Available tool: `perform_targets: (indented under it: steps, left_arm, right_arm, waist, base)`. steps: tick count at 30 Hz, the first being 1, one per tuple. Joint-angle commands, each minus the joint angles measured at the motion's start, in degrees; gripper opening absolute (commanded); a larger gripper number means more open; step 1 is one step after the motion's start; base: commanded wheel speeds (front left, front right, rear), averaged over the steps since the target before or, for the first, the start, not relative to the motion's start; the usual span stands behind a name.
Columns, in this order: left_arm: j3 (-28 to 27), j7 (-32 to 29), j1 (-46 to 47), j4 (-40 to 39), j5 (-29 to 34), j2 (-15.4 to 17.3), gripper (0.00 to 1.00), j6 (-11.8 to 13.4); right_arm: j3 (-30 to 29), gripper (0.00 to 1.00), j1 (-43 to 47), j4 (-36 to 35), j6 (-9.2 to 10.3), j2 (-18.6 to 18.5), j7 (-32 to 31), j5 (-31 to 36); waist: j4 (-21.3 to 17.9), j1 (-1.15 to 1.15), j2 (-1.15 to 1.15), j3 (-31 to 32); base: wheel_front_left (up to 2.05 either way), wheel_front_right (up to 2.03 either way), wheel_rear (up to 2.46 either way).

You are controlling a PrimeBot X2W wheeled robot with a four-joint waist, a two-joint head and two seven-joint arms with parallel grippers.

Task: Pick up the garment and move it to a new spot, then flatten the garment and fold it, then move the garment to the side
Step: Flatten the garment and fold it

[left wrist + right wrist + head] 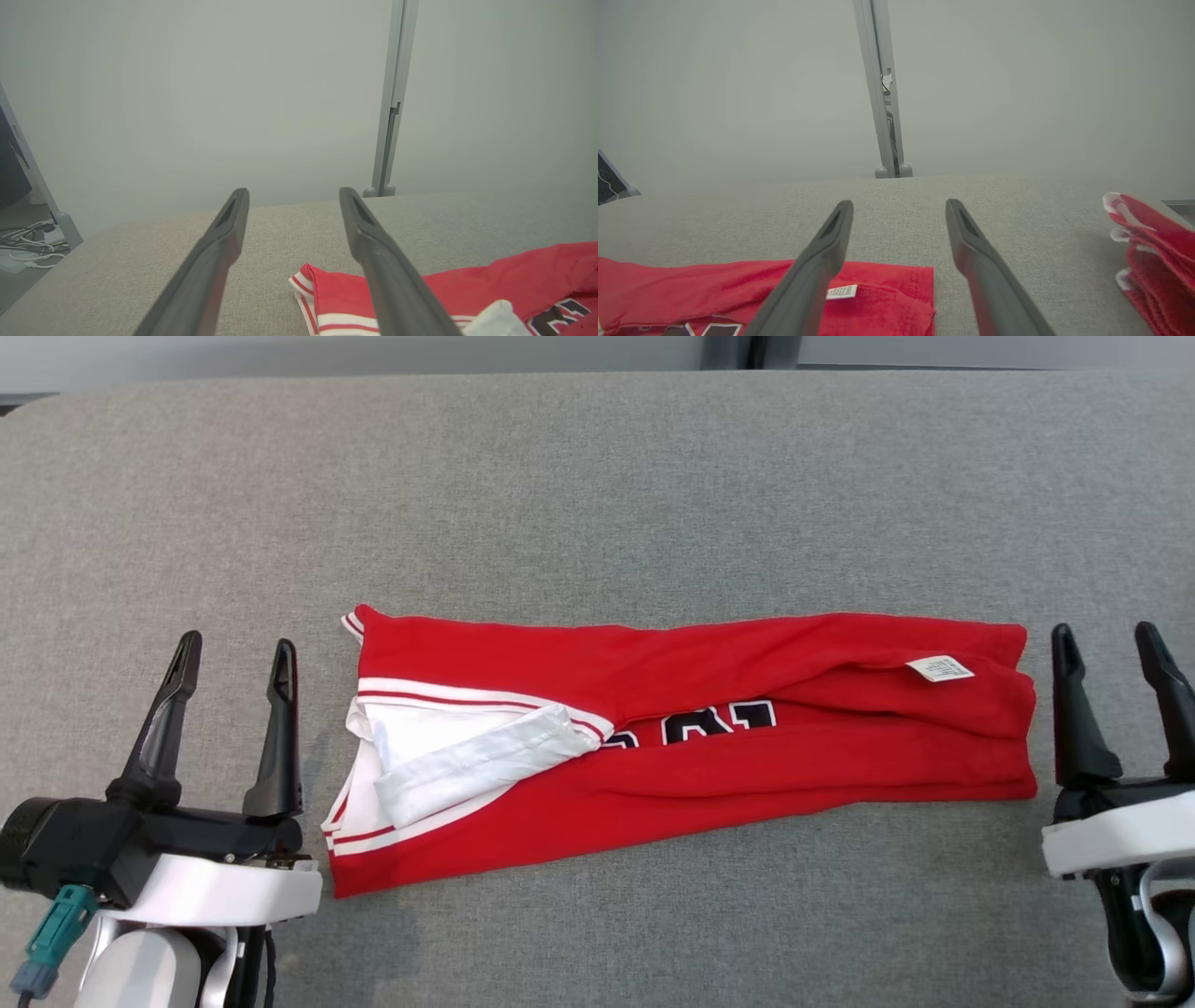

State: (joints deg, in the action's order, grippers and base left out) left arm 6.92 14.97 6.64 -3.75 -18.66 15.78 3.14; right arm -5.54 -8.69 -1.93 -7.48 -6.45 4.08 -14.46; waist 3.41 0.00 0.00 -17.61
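Note:
A red garment [709,737] with white trim and black lettering lies folded into a long band across the grey cushion. Its white inner sleeve shows at the left end, a small white label [940,668] at the right end. My left gripper [233,663] stands open just left of the garment's left edge, with nothing between its fingers. My right gripper [1111,653] stands open just right of the garment's right end, also empty. The left wrist view shows the garment [490,284] at lower right of the open gripper [294,196]. In the right wrist view the garment [878,294] lies under the open gripper [899,205].
The grey cushioned surface [597,485] stretches wide behind the garment. A stack of folded red and white cloth [1153,252] sits at the right edge of the right wrist view. A grey post [882,93] stands behind the surface, and cables [28,242] lie on the floor at left.

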Motion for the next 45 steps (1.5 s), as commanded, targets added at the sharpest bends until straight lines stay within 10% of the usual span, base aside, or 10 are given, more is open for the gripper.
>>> perform_targets:
  steps: [1, 21, 22, 24, 45]
  left_arm:
    - [0.3, 0.1, 1.3, 0.0, 0.2, 0.1, 1.00, -0.3]
    - [2.3, 0.1, 5.8, 0.9, 1.6, -2.7, 1.00, -2.1]
    - [2.2, 0.1, 5.9, 1.0, 1.7, -2.8, 1.00, -2.2]
    - [2.0, 0.1, 5.8, 1.2, 1.8, -2.9, 1.00, -2.5]
    - [0.9, 0.0, 3.3, 1.5, 1.6, -2.3, 1.00, -2.8]
  right_arm:
    - [-0.7, 1.00, -1.6, 2.7, -0.04, -1.2, 0.5, -0.9]
    - [8.1, 1.00, -5.1, 32.3, -0.11, -1.3, 2.8, -10.3]
    - [9.0, 0.84, -4.9, 33.0, -0.11, -1.3, 2.9, -10.9]
    - [10.8, 0.00, -4.5, 34.2, -0.16, -1.0, 2.0, -12.5]
    - [5.3, 0.00, 0.0, 27.1, -0.02, -16.0, 7.7, -20.8]
  waist:
    - [0.5, 0.00, 0.00, -0.5]
    - [3.7, 0.00, 0.00, -3.8]
    - [3.6, 0.00, 0.00, -3.8]
    - [3.4, 0.00, 0.00, -3.6]
    - [-1.1, 0.00, 0.00, -0.7]
  base:
    - [0.00, 0.00, 0.00]
    - [0.00, 0.00, 0.00]
    - [0.00, 0.00, 0.00]
    - [0.00, 0.00, 0.00]
    - [0.00, 0.00, 0.00]
